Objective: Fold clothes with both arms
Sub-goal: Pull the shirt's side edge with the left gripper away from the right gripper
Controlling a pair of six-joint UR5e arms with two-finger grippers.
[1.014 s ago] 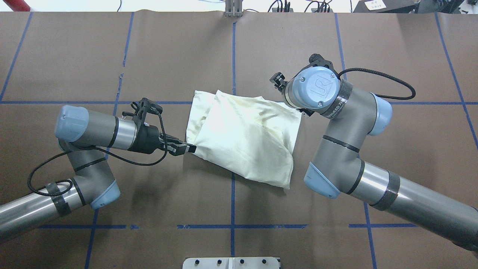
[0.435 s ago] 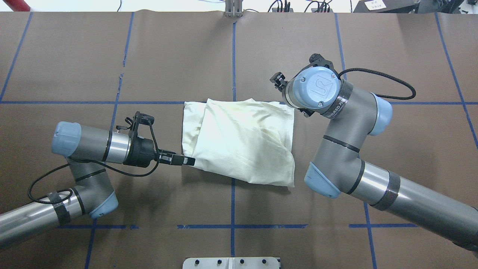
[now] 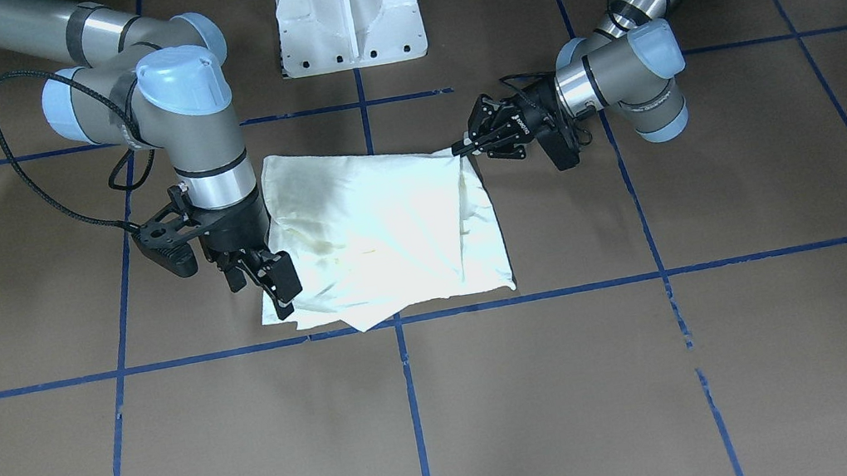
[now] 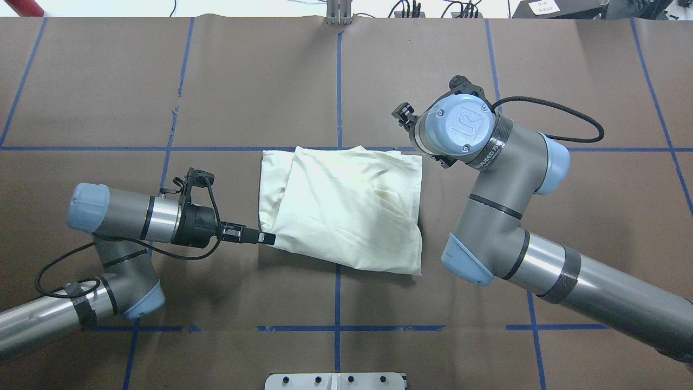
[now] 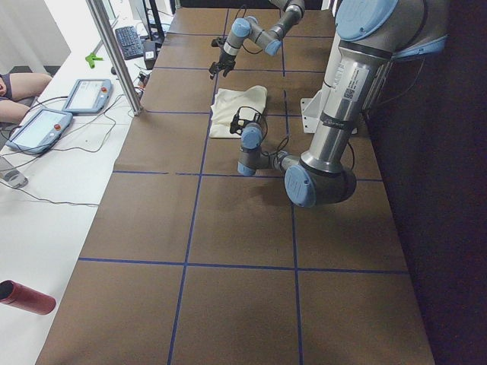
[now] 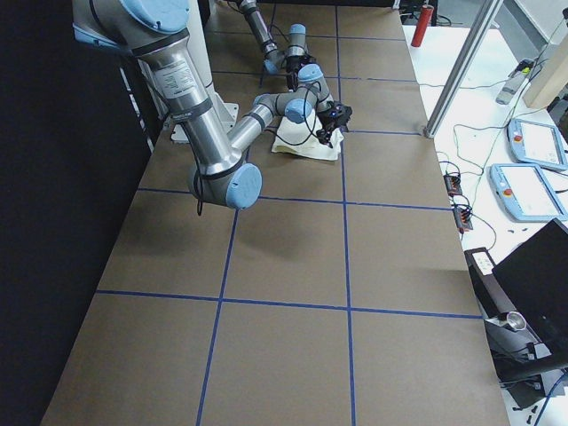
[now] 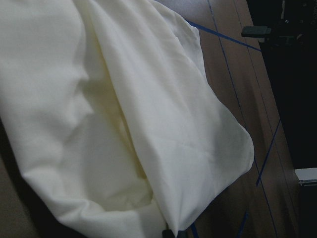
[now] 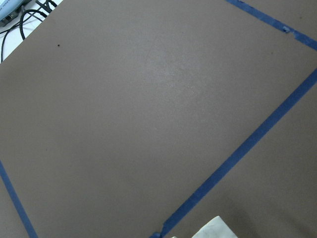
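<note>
Cream cloth fills the front view: the shirt (image 3: 380,228) lies folded on the table (image 3: 662,370). The left claw (image 3: 461,151) is clenched on its robot-side corner, and the right claw (image 3: 266,293) is parted over the far corner, seemingly let go. Overhead, the left claw has dragged the shirt slightly toward the robot, squaring its far edge with the tape line (image 4: 216,148); the fold looks nearly finished. The right claw hides beneath its wrist there. No print shows.

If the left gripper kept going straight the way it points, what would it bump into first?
The cream shirt. The left gripper seems to pinch its corner and points across the cloth, so it would push straight into it.
</note>
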